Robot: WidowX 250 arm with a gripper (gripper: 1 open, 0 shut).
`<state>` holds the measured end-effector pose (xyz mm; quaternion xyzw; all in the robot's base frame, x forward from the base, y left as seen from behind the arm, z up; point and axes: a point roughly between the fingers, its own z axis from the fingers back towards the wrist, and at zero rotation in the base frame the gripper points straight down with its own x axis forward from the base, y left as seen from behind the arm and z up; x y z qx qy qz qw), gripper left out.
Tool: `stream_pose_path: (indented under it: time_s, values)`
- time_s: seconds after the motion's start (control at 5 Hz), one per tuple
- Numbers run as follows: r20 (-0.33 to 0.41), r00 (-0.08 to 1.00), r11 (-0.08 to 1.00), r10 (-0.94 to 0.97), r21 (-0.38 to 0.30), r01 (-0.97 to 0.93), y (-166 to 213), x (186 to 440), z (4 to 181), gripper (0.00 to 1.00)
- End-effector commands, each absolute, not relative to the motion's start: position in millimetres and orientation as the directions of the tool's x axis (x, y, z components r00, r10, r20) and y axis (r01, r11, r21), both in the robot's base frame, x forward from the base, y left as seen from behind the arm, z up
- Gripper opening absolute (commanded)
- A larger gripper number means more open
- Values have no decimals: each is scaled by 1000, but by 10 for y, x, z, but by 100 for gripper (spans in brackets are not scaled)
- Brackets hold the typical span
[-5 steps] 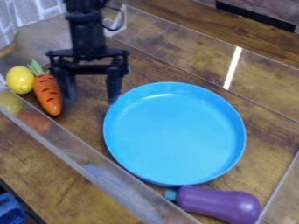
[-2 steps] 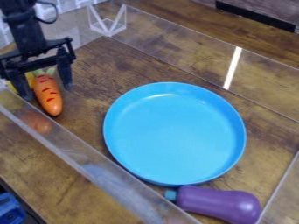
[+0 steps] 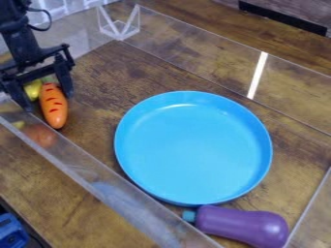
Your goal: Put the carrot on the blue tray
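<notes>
In the upper left of the frame, the black robot hand (image 3: 42, 85) hangs low over the small orange toy carrot with dark groove marks and a green leafy top (image 3: 53, 105), its fingers spread apart. Compared with the earliest frame, the hand has moved left and down from the top middle-left, and it now covers much of the yellow toy lemon (image 3: 33, 91), which was in full sight then. The carrot is where it was, lying on the brown wooden desk (image 3: 155, 66) at the left of the frame, its orange tip pointing downward in the picture; its leafy top is mostly hidden by the hand. The large round bright-blue plastic tray (image 3: 193, 147) has not shifted: it fills the centre-right, well apart from the carrot. At the lower right, the purple toy eggplant (image 3: 243, 226) lies near the tray's lower edge. A clear see-through wall (image 3: 110, 191) runs diagonally from the left edge to the bottom, close beside the carrot.
</notes>
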<state>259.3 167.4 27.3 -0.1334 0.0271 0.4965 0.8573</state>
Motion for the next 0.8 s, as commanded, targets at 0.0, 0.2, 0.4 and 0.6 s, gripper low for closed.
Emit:
stream_pose_path:
  time_s: [0.0,0.2,0.4,0.6]
  values:
    - [-122,489,456,864,-225,-861,1846,2657,348,100]
    - [-122,490,456,863,-230,-860,1867,2678,314,0]
    - [-121,519,481,846,-243,-842,1799,2731,407,0]
    - [-119,545,505,830,-253,-825,1738,2774,494,0]
